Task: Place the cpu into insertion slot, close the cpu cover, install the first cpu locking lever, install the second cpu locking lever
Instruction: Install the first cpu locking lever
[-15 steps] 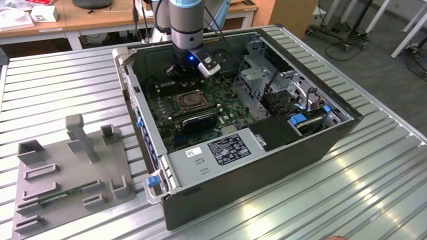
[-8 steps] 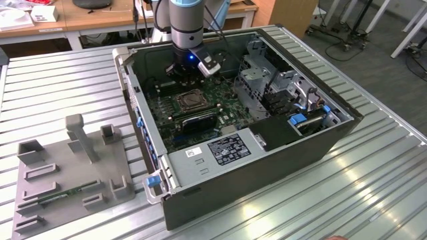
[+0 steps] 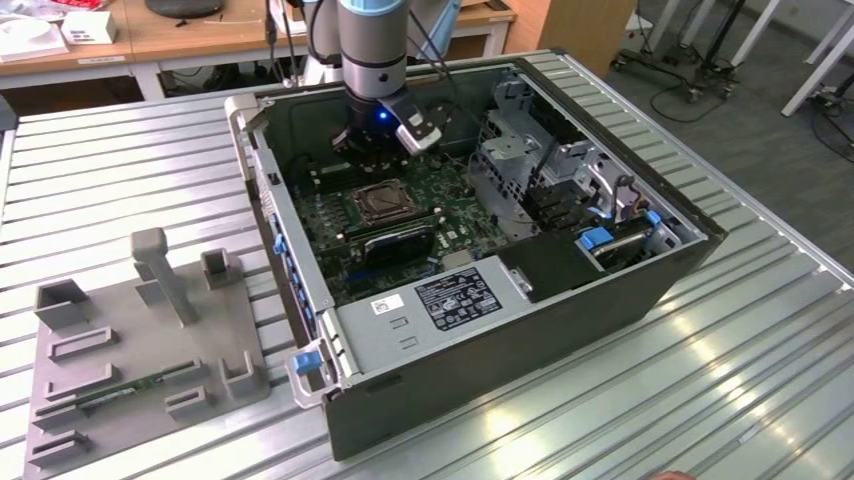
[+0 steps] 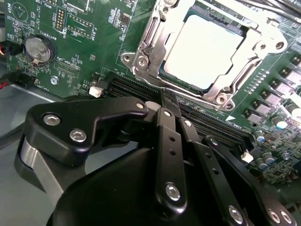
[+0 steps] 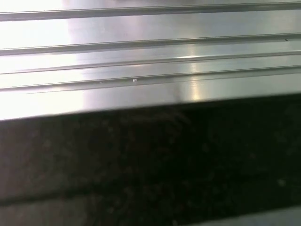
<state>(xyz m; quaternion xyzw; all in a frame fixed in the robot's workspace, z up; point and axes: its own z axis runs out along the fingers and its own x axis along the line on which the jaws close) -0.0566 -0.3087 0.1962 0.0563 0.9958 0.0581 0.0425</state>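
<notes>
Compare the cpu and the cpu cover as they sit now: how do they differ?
The cpu is a solid, dull pale-grey plate; the cpu cover is a shiny frame with an open window. The cpu is smaller and shows through that window; the cpu cover lies around it. Both are square, metal and lie flat on the motherboard.

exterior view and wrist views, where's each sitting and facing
Exterior view: off the arm, high, looking down into the open computer case on the ribbed table; arm and gripper show.
Second wrist view: on the arm, looking past the gripper at the cpu framed by the cpu cover.
First wrist view: on the arm, facing ribbed metal.
Shared: exterior and second wrist views show the green board.
</notes>
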